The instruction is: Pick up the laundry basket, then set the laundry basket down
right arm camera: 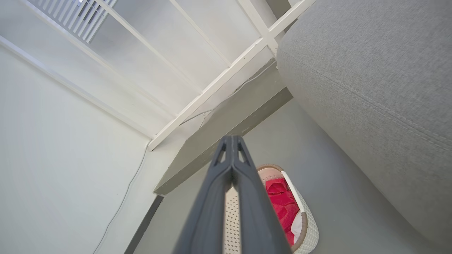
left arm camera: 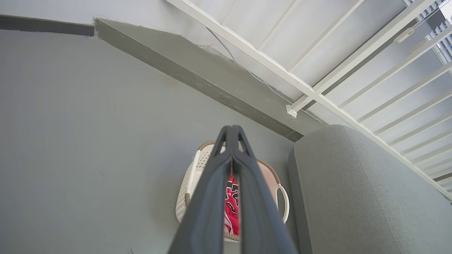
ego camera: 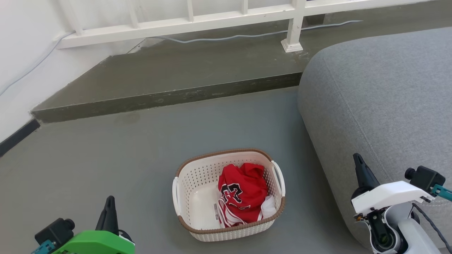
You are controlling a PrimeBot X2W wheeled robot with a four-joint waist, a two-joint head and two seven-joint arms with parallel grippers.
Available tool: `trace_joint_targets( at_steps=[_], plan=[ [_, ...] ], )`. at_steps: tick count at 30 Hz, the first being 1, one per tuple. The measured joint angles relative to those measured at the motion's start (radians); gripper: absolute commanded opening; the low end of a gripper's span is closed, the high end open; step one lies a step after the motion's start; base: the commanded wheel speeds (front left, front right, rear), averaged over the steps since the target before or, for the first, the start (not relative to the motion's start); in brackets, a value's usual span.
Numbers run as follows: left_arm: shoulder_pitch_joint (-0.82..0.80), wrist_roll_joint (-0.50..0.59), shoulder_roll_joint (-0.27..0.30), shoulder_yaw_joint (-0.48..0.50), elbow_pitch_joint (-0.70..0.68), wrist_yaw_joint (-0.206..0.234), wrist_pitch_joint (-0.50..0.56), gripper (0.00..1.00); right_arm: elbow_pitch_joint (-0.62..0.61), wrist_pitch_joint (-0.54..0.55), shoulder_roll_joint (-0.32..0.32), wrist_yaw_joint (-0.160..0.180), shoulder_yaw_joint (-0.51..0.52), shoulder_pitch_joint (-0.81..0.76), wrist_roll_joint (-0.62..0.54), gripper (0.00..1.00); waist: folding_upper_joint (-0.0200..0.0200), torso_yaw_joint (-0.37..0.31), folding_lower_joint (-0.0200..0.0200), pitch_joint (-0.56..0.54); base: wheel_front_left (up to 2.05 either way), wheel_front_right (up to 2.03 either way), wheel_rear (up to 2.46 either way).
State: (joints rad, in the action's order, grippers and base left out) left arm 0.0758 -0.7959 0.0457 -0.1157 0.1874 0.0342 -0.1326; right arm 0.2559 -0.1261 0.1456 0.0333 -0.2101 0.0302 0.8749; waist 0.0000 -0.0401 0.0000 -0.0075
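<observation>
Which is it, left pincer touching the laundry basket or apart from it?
Apart. The head view shows the left pincer at lower left, with bare grey floor between it and the laundry basket.

- Head view: bright, soft, even daylight. The floor (ego camera: 106,169) carries no hard-edged shadows, only a faint darkening at the foot of the laundry basket (ego camera: 197,178).
- The step riser (ego camera: 169,97) reads darker than the step's top, and the sofa (ego camera: 381,98) dims toward its lower curve.
- Focus is crisp across the head view, with clean colour and no glare.
- Left wrist view: the blinds (left arm camera: 443,46) in the top corner glow near white. The railing (left arm camera: 247,52) bars fan out and stretch toward the edges.
- The left gripper (left arm camera: 232,128) and right gripper (right arm camera: 231,139) turn soft and smeared near each wrist view's bottom edge.
- Right wrist view: the wall (right arm camera: 53,158) looks pale and washed out.
</observation>
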Motion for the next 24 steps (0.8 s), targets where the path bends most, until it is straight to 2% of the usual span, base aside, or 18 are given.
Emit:
trace_joint_targets(
  at_steps=[24],
  plan=[
    [-0.038,-0.315,0.009,0.048,0.029,-0.052,0.071,0.0,0.003,0.076,-0.025,-0.054,0.109,0.003,0.28,0.0,0.0,0.015,0.0,0.004,0.0,0.0,0.0]
  ],
)
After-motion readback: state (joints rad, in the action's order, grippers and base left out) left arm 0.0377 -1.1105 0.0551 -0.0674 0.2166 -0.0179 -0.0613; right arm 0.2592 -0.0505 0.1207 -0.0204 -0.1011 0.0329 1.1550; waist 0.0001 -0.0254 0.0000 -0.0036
